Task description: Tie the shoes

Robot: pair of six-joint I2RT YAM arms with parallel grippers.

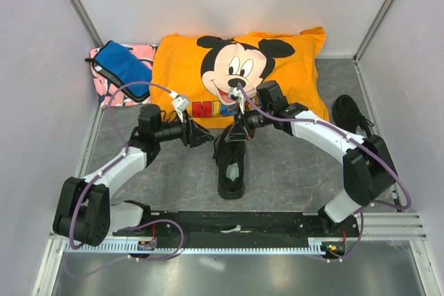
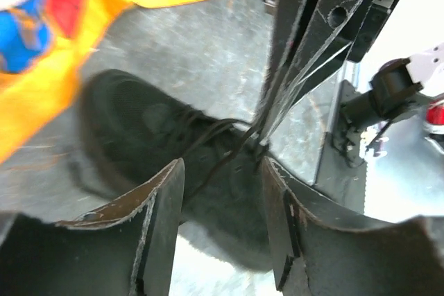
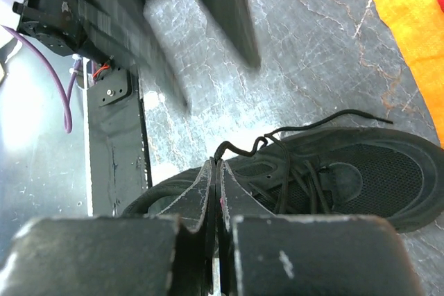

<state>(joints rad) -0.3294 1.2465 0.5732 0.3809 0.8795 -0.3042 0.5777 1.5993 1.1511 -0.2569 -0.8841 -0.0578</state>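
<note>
One black shoe (image 1: 231, 168) lies in the middle of the grey table, its toe toward the back. It also shows in the left wrist view (image 2: 139, 129) and the right wrist view (image 3: 347, 178). My right gripper (image 3: 218, 166) is shut on a thin black lace (image 3: 243, 149) just above the shoe's opening. It shows from above (image 1: 234, 133) too. My left gripper (image 2: 220, 171) is open and empty right beside it, just left of the shoe, and shows from above (image 1: 201, 134) too. The second shoe (image 1: 349, 116) lies at the far right, apart from both grippers.
An orange Mickey Mouse cloth (image 1: 180, 74) lies behind the shoe, close to both wrists. A blue pouch (image 1: 121, 66) rests on a pink cloth (image 1: 111, 93) at the back left. White walls close three sides. A black base rail (image 1: 236, 223) runs along the near edge.
</note>
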